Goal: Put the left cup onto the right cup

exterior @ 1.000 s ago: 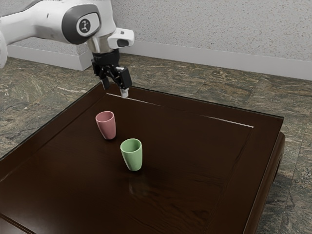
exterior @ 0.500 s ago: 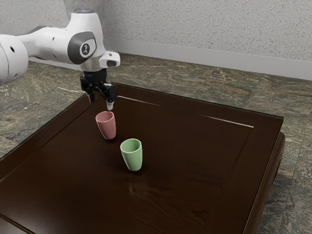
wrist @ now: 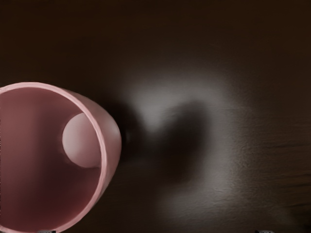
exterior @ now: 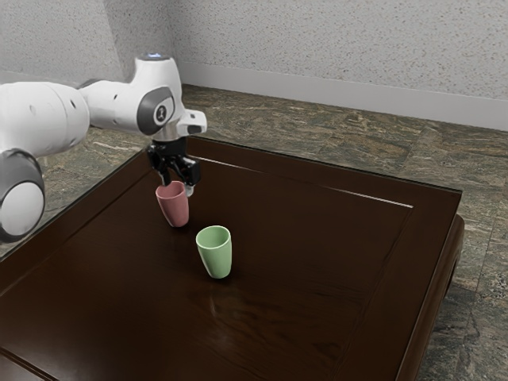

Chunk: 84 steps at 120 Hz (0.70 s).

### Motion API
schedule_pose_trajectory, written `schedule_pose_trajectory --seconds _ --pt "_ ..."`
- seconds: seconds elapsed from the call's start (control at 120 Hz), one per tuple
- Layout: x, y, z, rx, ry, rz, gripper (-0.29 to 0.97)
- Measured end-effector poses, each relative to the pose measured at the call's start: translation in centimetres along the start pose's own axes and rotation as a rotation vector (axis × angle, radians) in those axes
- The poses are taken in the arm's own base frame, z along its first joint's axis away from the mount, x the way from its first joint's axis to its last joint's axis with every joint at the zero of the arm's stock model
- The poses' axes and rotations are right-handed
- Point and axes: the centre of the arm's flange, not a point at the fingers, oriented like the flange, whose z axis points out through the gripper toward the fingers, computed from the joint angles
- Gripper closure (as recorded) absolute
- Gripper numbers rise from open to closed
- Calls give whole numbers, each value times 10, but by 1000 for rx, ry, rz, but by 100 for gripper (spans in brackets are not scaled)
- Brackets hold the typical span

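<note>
The pink cup [exterior: 175, 209] stands upright on the dark wooden table [exterior: 317, 238], on the exterior view's left of the green cup [exterior: 214, 251], a short gap between them. My gripper [exterior: 176, 185] hangs right at the pink cup's rim, open, its fingers straddling the rim's far side with nothing clamped. In the wrist view I look down into the pink cup [wrist: 43, 160], which lies off to one side under my hand, its rim close below the camera. The green cup stands upright and untouched.
The table has a raised rim [exterior: 432, 262] all round. Bare dark tabletop [wrist: 218, 121] lies beside the pink cup. A stone floor [exterior: 333, 135] and a pale wall [exterior: 357, 40] lie beyond the table.
My arm has swung down and toward the pink cup: the gripper dropped from well above the table's far edge to the cup's rim. Neither cup has moved.
</note>
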Motion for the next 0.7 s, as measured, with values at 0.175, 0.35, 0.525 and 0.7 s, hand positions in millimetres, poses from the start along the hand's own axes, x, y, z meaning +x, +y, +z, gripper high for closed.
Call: schedule_pose_trajectory --seconds 0.175,0.35,0.525,0.7 --pt "11 -8 19 13 18 -1 25" --pt "21 -10 35 23 33 4 27" --pt "20 -19 55 17 23 -9 28" --pt "20 -18 74 12 4 -8 30"
